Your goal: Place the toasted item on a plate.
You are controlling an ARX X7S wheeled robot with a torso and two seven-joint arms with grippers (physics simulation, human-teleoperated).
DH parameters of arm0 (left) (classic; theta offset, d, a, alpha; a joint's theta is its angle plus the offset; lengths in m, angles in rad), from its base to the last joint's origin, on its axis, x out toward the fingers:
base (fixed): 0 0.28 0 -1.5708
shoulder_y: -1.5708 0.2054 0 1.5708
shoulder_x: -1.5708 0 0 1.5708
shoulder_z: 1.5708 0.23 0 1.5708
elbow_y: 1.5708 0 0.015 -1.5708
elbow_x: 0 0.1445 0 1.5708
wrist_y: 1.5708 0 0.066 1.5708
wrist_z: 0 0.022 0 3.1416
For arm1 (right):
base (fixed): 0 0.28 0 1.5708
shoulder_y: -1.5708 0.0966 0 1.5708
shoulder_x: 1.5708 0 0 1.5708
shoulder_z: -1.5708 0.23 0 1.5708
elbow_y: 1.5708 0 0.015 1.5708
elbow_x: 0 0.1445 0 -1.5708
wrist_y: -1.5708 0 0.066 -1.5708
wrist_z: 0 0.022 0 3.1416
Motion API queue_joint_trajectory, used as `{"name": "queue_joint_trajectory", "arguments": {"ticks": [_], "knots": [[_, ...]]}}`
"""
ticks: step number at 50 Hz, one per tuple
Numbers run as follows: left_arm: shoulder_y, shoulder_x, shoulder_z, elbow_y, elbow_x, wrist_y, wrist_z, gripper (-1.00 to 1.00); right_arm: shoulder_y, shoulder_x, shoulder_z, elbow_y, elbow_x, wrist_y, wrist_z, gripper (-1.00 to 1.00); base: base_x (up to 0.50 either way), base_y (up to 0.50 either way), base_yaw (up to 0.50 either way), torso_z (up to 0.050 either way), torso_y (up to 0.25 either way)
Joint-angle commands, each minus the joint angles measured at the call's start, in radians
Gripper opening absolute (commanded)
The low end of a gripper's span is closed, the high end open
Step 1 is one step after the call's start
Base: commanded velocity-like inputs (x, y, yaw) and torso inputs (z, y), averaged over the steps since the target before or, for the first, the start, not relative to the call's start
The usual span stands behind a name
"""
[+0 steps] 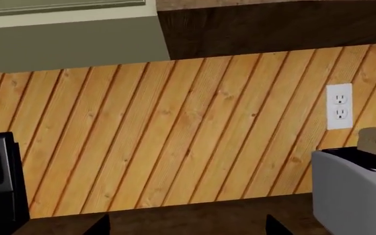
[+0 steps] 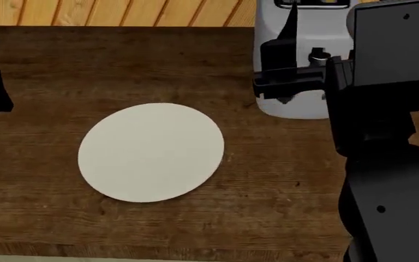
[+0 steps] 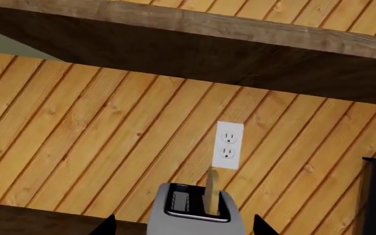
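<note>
We saw the toasted item [image 3: 210, 192] standing upright in the toaster [image 3: 195, 215], just ahead of our right gripper [image 3: 182, 226], whose fingers were apart. The plate [image 2: 151, 152] lay on the table [image 2: 49, 65], to that gripper's left.

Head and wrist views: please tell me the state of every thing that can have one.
toast: upright in one toaster slot, sticking out, not held
toaster: standing on the counter
plate: flat on the counter, bare
right hand: open, in front of the toaster
left hand: open, holding nothing
</note>
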Motion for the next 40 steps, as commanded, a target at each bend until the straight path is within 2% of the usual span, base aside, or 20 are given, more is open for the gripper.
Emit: {"name": "queue_joint_trajectory", "arguments": {"ticks": [1,40], "knots": [[0.001,-0.001,0.004,-0.001,-0.002,0.003,-0.002,1.0,-0.003,0.003,-0.001,-0.002,0.004,0.0,0.003,1.0,0.33,0.0,0.0,0.0,0.0],[-0.001,-0.007,0.004,-0.002,-0.016,0.01,-0.008,1.0,0.012,0.011,-0.01,-0.011,0.019,0.018,0.016,1.0,0.33,0.0,0.0,0.0,0.0]]}}
